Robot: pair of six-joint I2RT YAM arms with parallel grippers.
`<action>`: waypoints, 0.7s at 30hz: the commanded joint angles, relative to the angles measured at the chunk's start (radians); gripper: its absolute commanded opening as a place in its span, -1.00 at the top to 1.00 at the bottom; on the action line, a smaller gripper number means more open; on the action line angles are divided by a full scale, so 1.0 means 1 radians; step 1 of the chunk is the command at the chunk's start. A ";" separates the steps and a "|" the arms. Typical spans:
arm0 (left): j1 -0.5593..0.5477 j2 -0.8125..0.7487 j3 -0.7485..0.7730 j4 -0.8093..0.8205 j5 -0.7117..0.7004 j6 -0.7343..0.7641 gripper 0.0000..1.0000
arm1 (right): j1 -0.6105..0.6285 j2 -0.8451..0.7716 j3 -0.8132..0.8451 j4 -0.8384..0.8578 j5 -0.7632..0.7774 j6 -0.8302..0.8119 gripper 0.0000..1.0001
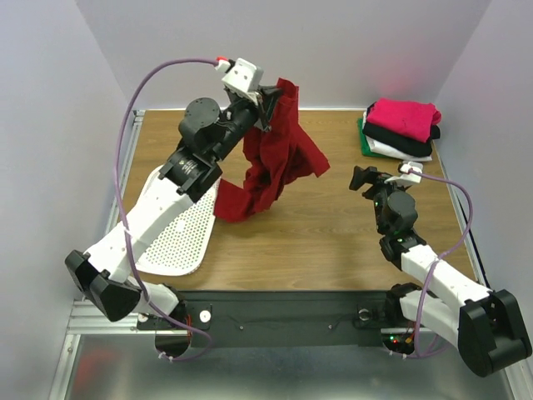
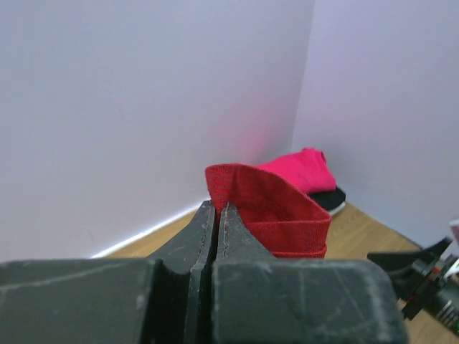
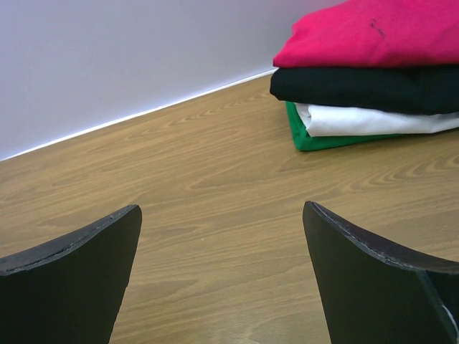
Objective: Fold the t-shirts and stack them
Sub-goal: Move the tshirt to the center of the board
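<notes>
Right wrist view alone shows the right gripper (image 3: 221, 209) spread wide over the table (image 3: 215, 158), 4 folded shirts (image 3: 358, 86) stacked beyond it. Top external view shows the raised left gripper (image 1: 268, 104) pinching the dark red shirt (image 1: 271, 162), which hangs near the basket (image 1: 171, 225).

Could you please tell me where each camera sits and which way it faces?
Top external: above and behind the arms, looking down on the table; both arms show, the left gripper holding up the dark red t-shirt, the right gripper open.
Left wrist: raised, facing the far right corner; its shut fingers pinch the shirt.
Right wrist: low over the table, facing the folded stack; its open fingers frame the bottom.
Shared: all three views show the stack.
</notes>
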 commanded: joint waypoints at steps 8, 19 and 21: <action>0.013 0.133 -0.336 0.198 -0.011 -0.113 0.64 | 0.006 -0.027 0.020 0.015 0.101 0.022 -1.00; 0.048 0.413 -0.522 0.298 -0.123 -0.274 -0.74 | 0.006 0.125 0.092 -0.020 -0.081 0.050 -1.00; 0.062 0.421 -0.570 0.333 -0.132 -0.288 -0.74 | 0.006 0.172 0.106 -0.020 -0.164 0.059 -1.00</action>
